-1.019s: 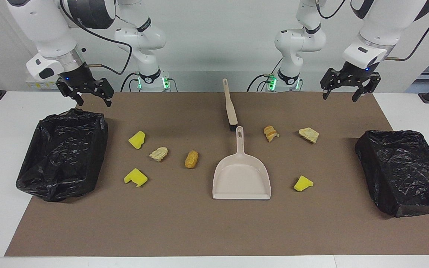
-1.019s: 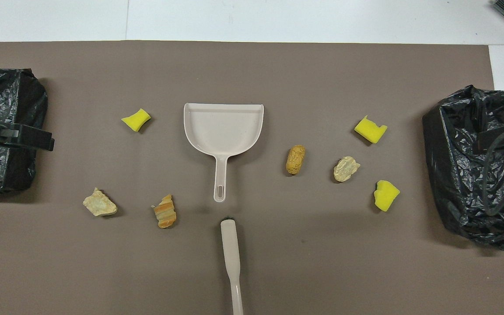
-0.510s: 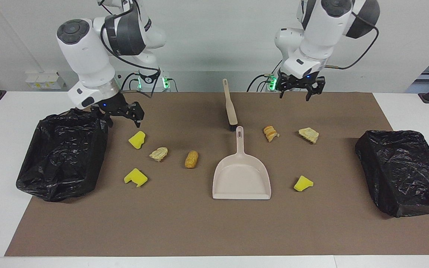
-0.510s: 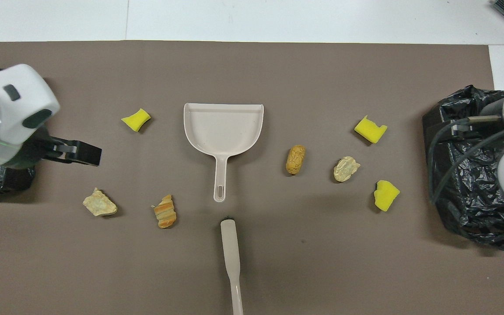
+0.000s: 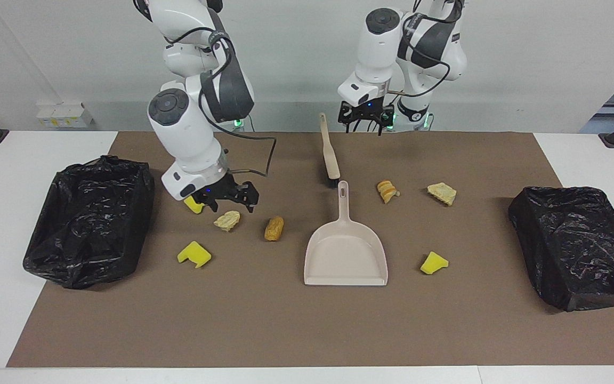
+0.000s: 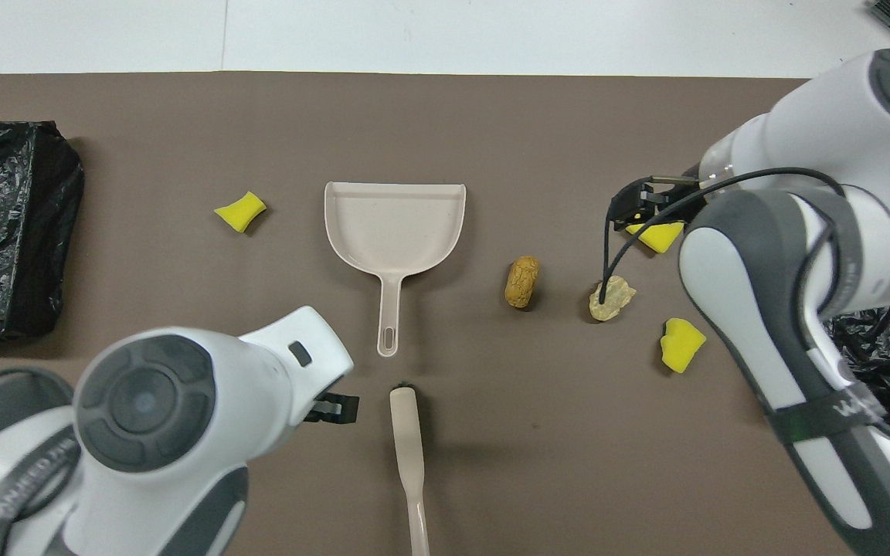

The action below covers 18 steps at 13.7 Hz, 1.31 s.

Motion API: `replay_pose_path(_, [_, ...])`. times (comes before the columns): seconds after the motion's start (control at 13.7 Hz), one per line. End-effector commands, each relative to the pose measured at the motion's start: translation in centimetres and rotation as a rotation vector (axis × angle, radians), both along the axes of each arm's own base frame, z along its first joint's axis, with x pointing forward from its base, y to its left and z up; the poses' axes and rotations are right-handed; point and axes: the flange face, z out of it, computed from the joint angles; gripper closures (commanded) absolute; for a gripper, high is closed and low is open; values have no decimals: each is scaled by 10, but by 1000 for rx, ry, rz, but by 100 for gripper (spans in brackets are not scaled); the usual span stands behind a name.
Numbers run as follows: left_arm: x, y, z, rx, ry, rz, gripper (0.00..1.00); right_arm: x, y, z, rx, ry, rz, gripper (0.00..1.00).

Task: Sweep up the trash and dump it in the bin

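Several trash scraps lie on the brown mat: yellow sponge chunks [image 5: 194, 254] [image 5: 434, 263], tan pieces [image 5: 227, 220] [image 5: 442, 193], a golden roll [image 5: 274, 228] and a striped pastry [image 5: 387, 190]. My right gripper [image 5: 227, 202] hangs open well above the tan piece, partly covering another yellow chunk [image 5: 194, 205]. Open as well, my left gripper [image 5: 365, 124] hovers beside the bristle end of the beige brush [image 5: 330, 152]. The beige dustpan [image 5: 345, 250] lies mid-mat, its handle toward the brush. From overhead the right gripper [image 6: 634, 208] covers a yellow chunk [image 6: 657, 235].
Two bins lined with black bags stand at the table's ends, one [image 5: 91, 218] at the right arm's end and one [image 5: 579, 245] at the left arm's end. In the overhead view the left arm hides the two scraps nearest it.
Both arms swung in from the table's ends toward the middle. The right gripper came down from beside its bin to over the scraps. The left gripper moved near the brush's bristle end. Nothing on the mat moved.
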Motion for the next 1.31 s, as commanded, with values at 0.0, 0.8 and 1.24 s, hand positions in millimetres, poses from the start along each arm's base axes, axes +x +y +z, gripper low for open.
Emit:
replay_pose_path(0.0, [-52, -18, -45, -19, -13, 17, 0, 5, 42, -6, 12, 11, -53, 0])
replay_pose_path(0.8, [-139, -53, -113, -60, -44, 51, 0, -30, 211, -67, -112, -47, -40, 0])
replay_pose_path(1.24, [-149, -53, -125, -31, -29, 33, 5, -66, 269, -79, -101, -76, -12, 0])
